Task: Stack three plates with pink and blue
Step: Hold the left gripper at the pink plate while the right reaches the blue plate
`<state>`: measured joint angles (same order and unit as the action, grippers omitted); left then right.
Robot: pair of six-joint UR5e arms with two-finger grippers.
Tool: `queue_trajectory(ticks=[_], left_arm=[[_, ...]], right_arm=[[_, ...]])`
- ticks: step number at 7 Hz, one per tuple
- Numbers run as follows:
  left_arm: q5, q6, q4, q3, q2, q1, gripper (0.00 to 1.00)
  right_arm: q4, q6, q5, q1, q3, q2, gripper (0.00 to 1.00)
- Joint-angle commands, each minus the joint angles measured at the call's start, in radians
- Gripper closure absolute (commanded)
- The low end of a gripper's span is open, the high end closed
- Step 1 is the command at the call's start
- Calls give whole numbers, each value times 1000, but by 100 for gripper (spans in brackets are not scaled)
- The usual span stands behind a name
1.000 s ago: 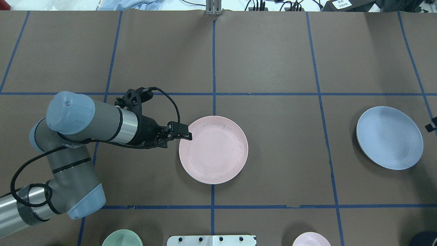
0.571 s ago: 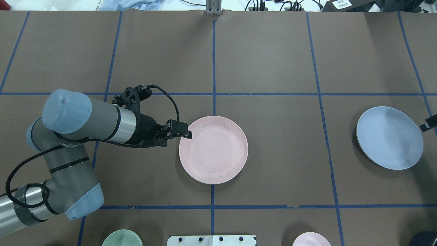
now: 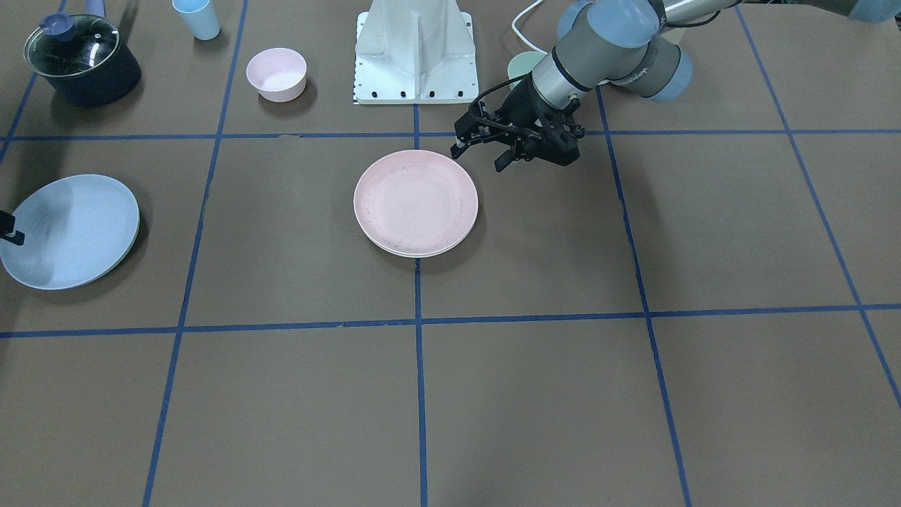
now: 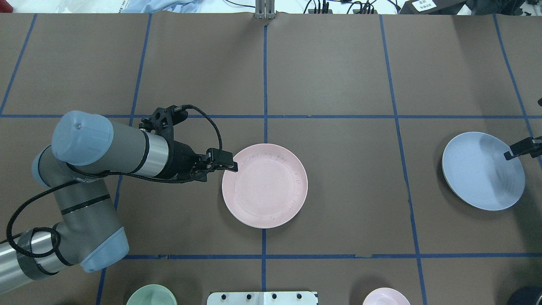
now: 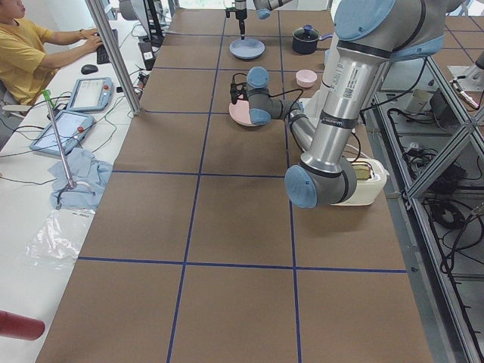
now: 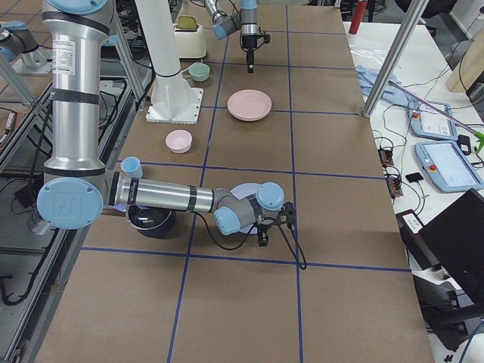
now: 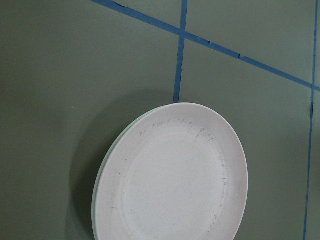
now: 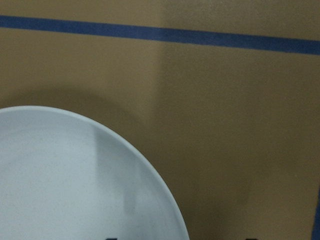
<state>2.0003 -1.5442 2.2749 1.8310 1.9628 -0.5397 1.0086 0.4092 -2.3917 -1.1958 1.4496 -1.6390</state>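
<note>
The pale pink plate (image 4: 264, 186) lies at the table's middle on top of the cream-white plate (image 3: 415, 252), of which only a rim edge shows; the rim also shows in the left wrist view (image 7: 102, 172). My left gripper (image 4: 228, 166) hovers at the pink plate's left rim, open and empty (image 3: 482, 156). The light blue plate (image 4: 480, 171) lies alone far to the right, also seen in the front view (image 3: 67, 231). My right gripper (image 4: 521, 147) reaches in over the blue plate's right rim (image 8: 165, 200). Its fingertips barely show and look open.
A small green bowl (image 4: 151, 295) and a small pink bowl (image 4: 386, 296) sit at the near edge beside the robot base (image 3: 415, 53). A lidded dark pot (image 3: 81, 60) and a blue cup (image 3: 197, 17) stand near the robot's right side.
My right gripper has come in from the right edge over the blue plate's rim. My left arm has stayed at the pink plate.
</note>
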Motion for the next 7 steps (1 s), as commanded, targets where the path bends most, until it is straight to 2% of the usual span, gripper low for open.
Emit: queue_trajectory(ticks=[1,2,3,4,5,7], left_arm=[[0,0,0,1,-1,-2,0],[0,0,0,2,-1,-2,0],[0,0,0,2,-1,-2,0],[0,0,0,2,-1,-2,0],[0,0,0,2,-1,-2,0],[-2,0,0,4,-2,-3,0]], right_arm=[[-8,8,5,18,-14,1,19],[-8,8,5,22,-15,2,19],[-7,8,5,25,-17,1,33],[-7,10,5,25,-23,1,63],[-7,10,5,24,-24,1,100],[-5,11,5,24,-23,7,100]])
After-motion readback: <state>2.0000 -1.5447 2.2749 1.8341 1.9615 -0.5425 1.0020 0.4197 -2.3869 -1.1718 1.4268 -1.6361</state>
